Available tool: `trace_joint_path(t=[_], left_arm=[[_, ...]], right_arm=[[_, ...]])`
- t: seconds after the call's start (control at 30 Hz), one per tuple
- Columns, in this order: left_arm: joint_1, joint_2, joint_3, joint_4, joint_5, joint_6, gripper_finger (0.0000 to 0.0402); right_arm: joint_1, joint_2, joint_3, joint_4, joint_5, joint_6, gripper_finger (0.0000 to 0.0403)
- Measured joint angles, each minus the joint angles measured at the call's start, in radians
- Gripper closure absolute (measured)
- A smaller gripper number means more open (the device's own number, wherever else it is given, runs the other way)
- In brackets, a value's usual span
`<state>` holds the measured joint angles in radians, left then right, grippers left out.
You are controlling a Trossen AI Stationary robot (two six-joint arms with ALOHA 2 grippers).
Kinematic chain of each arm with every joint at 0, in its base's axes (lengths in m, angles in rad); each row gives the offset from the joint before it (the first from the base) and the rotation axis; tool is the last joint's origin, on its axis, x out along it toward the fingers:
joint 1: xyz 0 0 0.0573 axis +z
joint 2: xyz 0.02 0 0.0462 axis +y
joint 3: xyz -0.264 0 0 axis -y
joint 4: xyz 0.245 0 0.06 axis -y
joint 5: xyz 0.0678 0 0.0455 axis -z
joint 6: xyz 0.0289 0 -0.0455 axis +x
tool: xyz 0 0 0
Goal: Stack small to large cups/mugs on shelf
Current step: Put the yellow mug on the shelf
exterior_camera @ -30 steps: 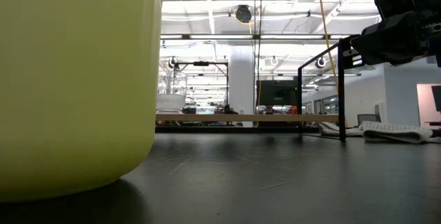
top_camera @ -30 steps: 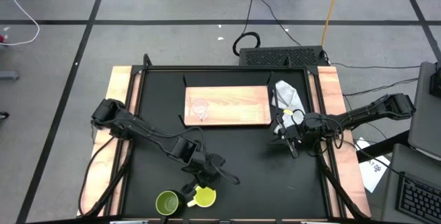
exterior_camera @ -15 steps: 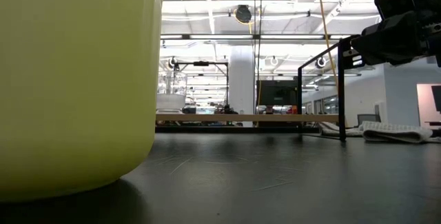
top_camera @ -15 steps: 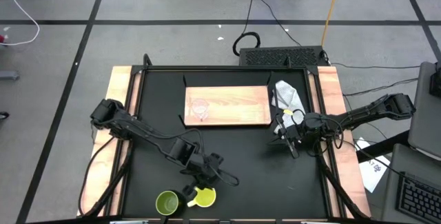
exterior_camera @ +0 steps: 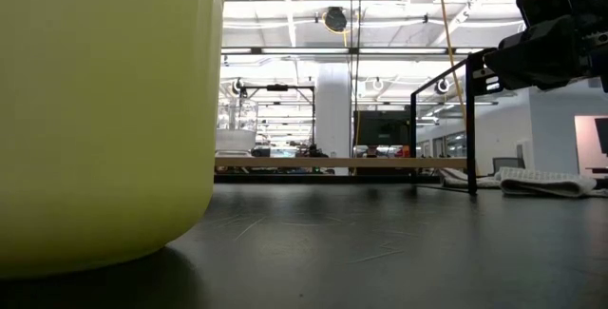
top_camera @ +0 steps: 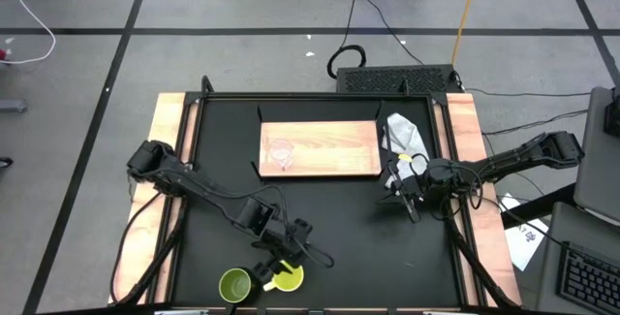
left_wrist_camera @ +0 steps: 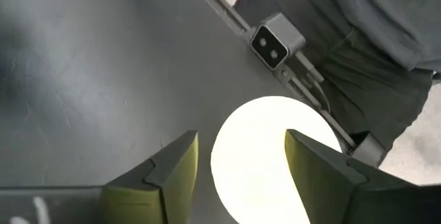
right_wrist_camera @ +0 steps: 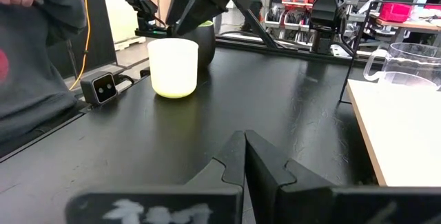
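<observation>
The yellow mug (top_camera: 288, 277) stands on its base near the table's front edge, and the olive-green mug (top_camera: 234, 285) stands upright just left of it. My left gripper (left_wrist_camera: 241, 156) hangs open above the yellow mug (left_wrist_camera: 272, 156), one finger on either side of its mouth. The clear glass cup (top_camera: 281, 153) stands on the left part of the wooden shelf (top_camera: 329, 148), which lies flat at the table's far middle. My right gripper (top_camera: 412, 197) waits shut and empty by the shelf's right end. My left gripper comes at the yellow mug from above, pointing down. One finger (left_wrist_camera: 178, 165) shows a gap to the rim. The other finger (left_wrist_camera: 310, 162) overlaps the rim's edge in the wrist view, and I cannot tell whether it touches. The mug stands on the table.
A white cloth (top_camera: 405, 133) lies at the shelf's far right corner. A small camera (left_wrist_camera: 275, 39) sits at the front edge, and a person in grey (right_wrist_camera: 34, 58) stands behind it. Pale wooden rails (top_camera: 167, 160) run along both table sides. Bare black tabletop (top_camera: 349, 228) lies between the mugs and the shelf.
My left gripper has opened over the yellow mug, and the mug has stayed standing where it was. In the low view the gripper's tip has risen a little.
</observation>
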<state>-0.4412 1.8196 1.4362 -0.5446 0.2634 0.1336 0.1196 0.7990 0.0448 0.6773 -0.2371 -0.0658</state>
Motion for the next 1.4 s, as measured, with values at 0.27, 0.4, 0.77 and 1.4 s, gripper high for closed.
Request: trace_joint_path(t=[0.27,0.4,0.77,1.4], left_arm=[[-0.001,0.063,0.0,0.016,-0.013,-0.008,0.0167],[-0.001,0.079,0.0,0.011,-0.019,-0.007,0.0167],[-0.001,0.106,-0.001,-0.025,-0.019,-0.001,0.0167],[0.009,0.106,-0.001,0.024,-0.021,0.026,0.0325]], right_arm=[[0.0,0.0,0.0,0.003,0.0,0.0,0.0403],[0.0,0.0,0.0,0.003,0.0,0.001,0.0403],[0.0,0.0,0.0,0.003,0.0,0.001,0.0403],[0.0,0.0,0.0,0.003,0.0,0.002,0.0403]])
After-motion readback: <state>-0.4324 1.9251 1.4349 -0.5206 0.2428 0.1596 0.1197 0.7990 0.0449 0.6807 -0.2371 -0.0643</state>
